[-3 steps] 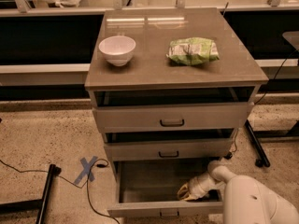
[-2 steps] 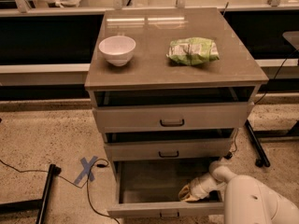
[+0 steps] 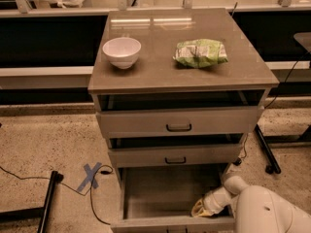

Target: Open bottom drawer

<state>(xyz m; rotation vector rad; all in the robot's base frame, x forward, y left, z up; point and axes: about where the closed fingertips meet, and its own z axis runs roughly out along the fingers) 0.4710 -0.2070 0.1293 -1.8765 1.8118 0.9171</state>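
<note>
From the single camera view I look down at a grey-brown cabinet (image 3: 160,74) with three drawers, standing on a speckled floor (image 3: 43,144). On its flat top a white bowl (image 3: 121,51) sits towards the left, and a crumpled green snack bag (image 3: 200,52) lies well apart from it on the right. The top drawer (image 3: 146,123) has the tallest front and stands slightly out from the frame, with a dark gap above it. The middle drawer (image 3: 141,156) below it is also a little out. The bottom drawer (image 3: 160,193), lowest of the three, stands pulled well out towards me, so its bare inner floor shows and its slim front panel runs along the lower edge of the view. My robot's white arm (image 3: 262,212) comes in from the lower right corner. The gripper (image 3: 201,208), yellowish at its tip, sits low inside the bottom drawer at the right front corner, just behind the front panel. I cannot tell whether the gripper is apart or together. Left of the cabinet, a blue tape cross (image 3: 90,175) marks the floor, and a thin black cable (image 3: 29,178) runs beside it.
</note>
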